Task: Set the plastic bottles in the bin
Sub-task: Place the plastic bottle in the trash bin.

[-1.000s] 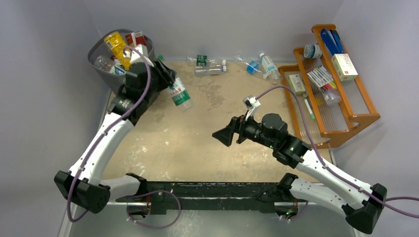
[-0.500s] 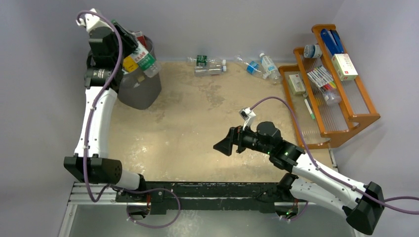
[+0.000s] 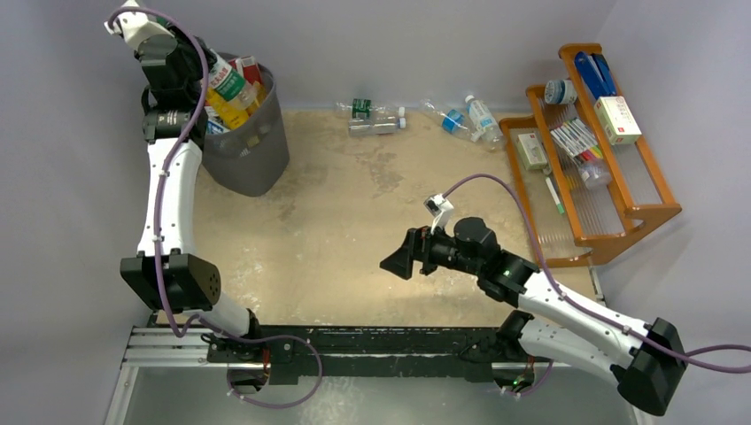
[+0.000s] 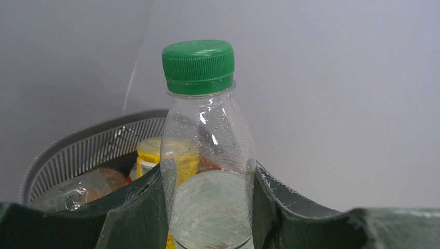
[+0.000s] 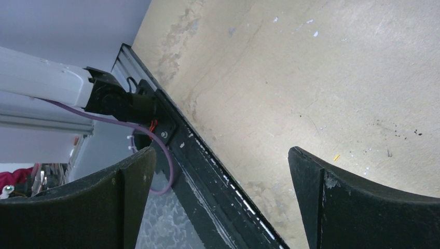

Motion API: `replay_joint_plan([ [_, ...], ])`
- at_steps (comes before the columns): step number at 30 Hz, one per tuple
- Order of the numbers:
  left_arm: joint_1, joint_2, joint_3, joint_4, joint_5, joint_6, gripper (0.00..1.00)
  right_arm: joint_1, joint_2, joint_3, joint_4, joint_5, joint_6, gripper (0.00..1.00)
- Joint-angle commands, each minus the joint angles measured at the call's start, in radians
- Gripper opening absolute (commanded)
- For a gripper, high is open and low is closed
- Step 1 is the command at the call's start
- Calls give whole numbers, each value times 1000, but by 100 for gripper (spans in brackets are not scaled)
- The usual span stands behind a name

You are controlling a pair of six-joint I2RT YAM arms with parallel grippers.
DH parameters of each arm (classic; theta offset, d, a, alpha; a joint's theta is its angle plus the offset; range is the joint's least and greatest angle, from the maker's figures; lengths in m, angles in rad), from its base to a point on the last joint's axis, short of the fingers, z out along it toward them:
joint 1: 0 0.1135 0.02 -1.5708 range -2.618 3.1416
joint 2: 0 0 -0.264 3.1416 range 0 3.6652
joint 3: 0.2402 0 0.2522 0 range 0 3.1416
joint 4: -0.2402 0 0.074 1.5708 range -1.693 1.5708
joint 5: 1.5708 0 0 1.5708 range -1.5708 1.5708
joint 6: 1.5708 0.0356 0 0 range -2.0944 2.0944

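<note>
Lit evenly & softly; shadows faint. Small glints are seen on clear green-capped plastic bottle [image 4: 207,150]; foreground slightly blurred.

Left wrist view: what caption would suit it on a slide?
Left claw holding a clear green-capped bottle over the dark grey bin, other bottles inside.

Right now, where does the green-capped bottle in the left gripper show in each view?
Top external: bottle at upper left, over the bin.
Left wrist: bottle at centre, held in the left gripper, cap at the top.
Right wrist: not in it.
Shared landmark: the bin, whose ribbed rim shows behind the bottle in the left wrist view.
</note>
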Motion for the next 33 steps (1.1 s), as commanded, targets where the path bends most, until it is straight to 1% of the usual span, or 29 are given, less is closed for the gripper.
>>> replay_joint_plan([
  [1,11,-2,-52,153,-67,83,35,5,39,20,67,-30,-6,100],
  [5,12,12,-88,203,-53,101,37,5,72,17,89,-40,-7,100],
  [7,12,25,-89,204,-47,115,41,5,81,18,98,-44,-8,100],
  [9,12,31,-88,196,-42,115,64,5,86,17,104,-43,-9,100],
  [10,12,32,-87,193,-31,115,73,4,89,19,106,-43,-10,100],
  [11,12,33,-86,188,-23,116,77,4,92,21,106,-43,-11,100],
  [17,12,23,-27,133,3,99,78,5,101,25,111,-49,-12,100],
  [24,12,-20,5,78,11,69,81,5,86,14,111,-46,-4,100],
  [28,11,-54,-37,84,19,48,81,5,81,12,108,-41,-5,100],
  [33,12,-49,-94,89,78,29,82,5,87,-2,128,-50,2,100],
])
